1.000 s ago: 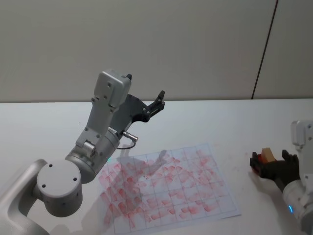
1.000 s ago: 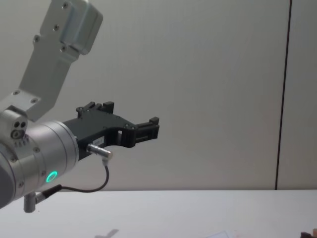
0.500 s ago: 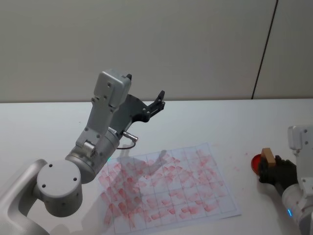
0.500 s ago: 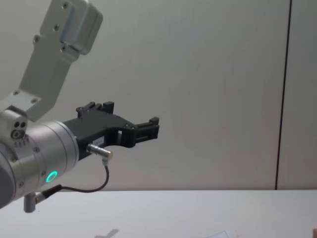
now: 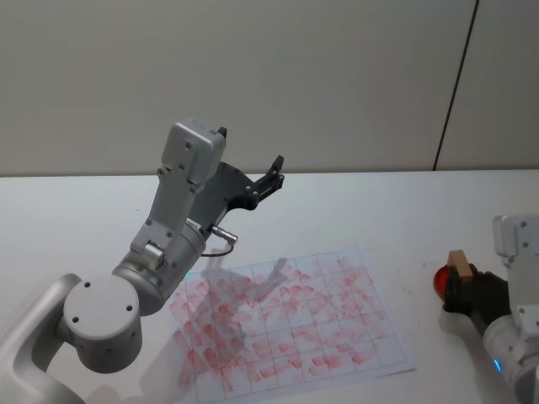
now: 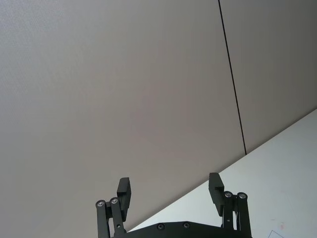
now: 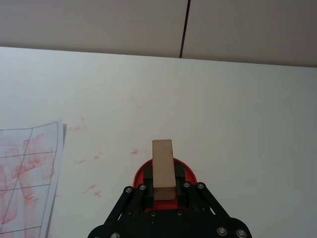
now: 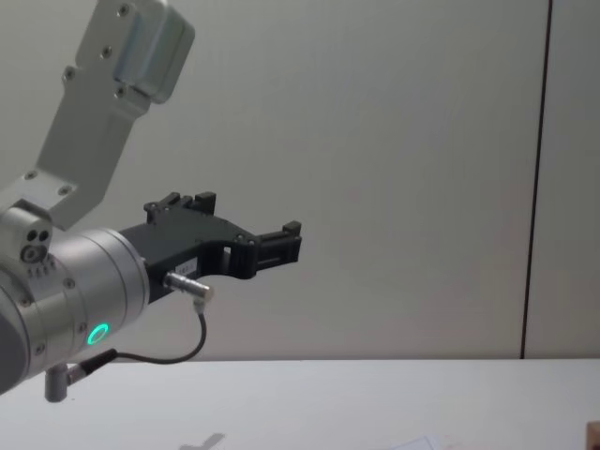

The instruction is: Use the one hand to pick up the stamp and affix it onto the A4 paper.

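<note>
One stamp (image 5: 459, 263): upright over the red ink pad (image 5: 437, 278), right of the A4 paper (image 5: 286, 324) and apart from it.
Right gripper (image 5: 463, 284): near the right side of the table (image 5: 362, 210), jaws pinching the stamp.
A4 paper: flat mid-table, gridded, red marks all over.
Left gripper (image 5: 271, 177): parked, raised above the table, jaws spread, empty.

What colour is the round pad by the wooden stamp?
Red; the pad shows best in the right wrist view, behind the stamp.

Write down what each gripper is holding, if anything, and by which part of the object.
The right gripper holds the stamp by its lower sides, jaws shut on it, top end free. The left gripper, raised with jaws open, holds nothing.
</note>
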Available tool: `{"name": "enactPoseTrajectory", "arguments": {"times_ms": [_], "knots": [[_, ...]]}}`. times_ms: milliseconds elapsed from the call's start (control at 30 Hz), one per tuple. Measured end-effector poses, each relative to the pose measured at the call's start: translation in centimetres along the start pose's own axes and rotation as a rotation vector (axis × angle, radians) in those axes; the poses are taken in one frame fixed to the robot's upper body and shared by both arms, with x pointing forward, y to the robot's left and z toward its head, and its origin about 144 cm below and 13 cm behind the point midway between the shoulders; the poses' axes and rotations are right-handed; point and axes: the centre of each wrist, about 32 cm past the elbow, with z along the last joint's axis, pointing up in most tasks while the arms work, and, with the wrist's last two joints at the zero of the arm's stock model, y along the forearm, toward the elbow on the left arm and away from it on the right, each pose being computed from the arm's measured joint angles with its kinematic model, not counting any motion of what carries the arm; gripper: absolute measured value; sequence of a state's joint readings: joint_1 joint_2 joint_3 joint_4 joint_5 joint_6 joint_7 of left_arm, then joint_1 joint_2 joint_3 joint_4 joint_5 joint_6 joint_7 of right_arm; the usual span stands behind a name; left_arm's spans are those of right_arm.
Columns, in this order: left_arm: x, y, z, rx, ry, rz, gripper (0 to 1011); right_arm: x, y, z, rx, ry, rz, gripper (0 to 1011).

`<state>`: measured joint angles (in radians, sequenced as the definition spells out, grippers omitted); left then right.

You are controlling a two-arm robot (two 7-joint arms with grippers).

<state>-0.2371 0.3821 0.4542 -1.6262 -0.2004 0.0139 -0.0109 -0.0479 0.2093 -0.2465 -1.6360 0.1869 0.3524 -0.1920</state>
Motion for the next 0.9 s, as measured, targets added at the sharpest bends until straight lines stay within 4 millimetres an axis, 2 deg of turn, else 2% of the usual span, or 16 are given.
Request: {"name": "enactPoseTrajectory", "arguments": {"times_ms": [500,900], "knots": [[0.0,0.0,0.0,0.0,0.0,0.0,1001,-0.8,0.0,0.9,0.053,0.0,0.143,219],[0.0,0.0,0.0,0.0,0.0,0.0,1001,-3.0,1.0,1.9,0.075,-0.013,0.32,219]]}}
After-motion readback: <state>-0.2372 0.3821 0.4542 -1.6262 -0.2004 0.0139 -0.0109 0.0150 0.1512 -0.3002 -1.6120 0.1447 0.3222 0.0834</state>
